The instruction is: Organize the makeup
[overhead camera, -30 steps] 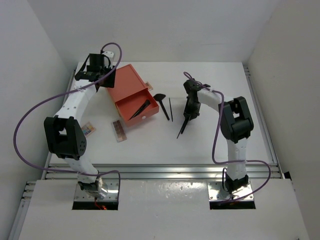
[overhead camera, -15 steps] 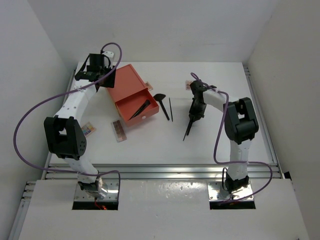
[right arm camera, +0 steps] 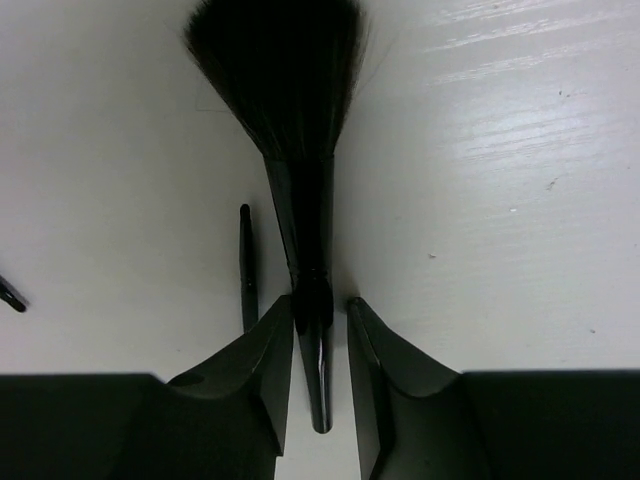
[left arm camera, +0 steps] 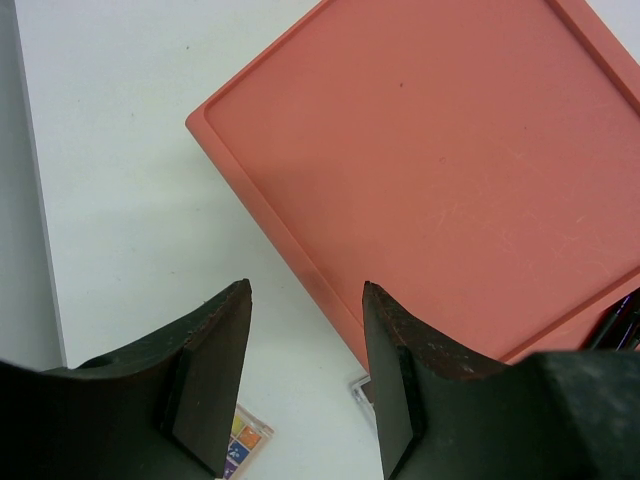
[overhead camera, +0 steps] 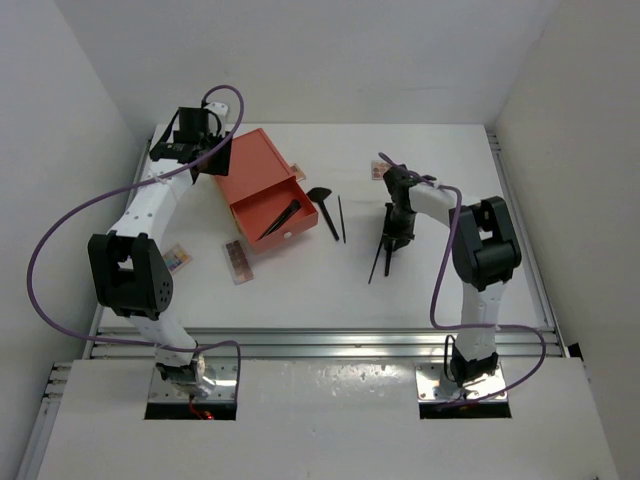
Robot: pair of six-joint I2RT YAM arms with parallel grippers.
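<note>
My right gripper (overhead camera: 392,236) is low over the table right of centre, fingers a narrow gap apart around the handle of a bushy black brush (right arm camera: 300,200) lying on the table. A slim black stick (right arm camera: 246,265) lies just left of it. In the top view these two (overhead camera: 378,260) point toward the near edge. A fan-headed brush (overhead camera: 323,206) and a thin stick (overhead camera: 341,218) lie beside the orange drawer box (overhead camera: 250,165), whose open drawer holds dark brushes (overhead camera: 282,217). My left gripper (overhead camera: 196,140) is open and empty above the box's far-left corner (left arm camera: 450,150).
A multicoloured palette (overhead camera: 176,258) and a pink-brown palette (overhead camera: 238,262) lie near the left arm. The multicoloured one also shows in the left wrist view (left arm camera: 245,445). Small palettes lie behind the box (overhead camera: 298,173) and by the right arm (overhead camera: 378,170). White walls surround the table.
My right gripper has moved right and toward the near edge with the brush, and now the brush and slim stick lie on the table. The left arm has not moved.
</note>
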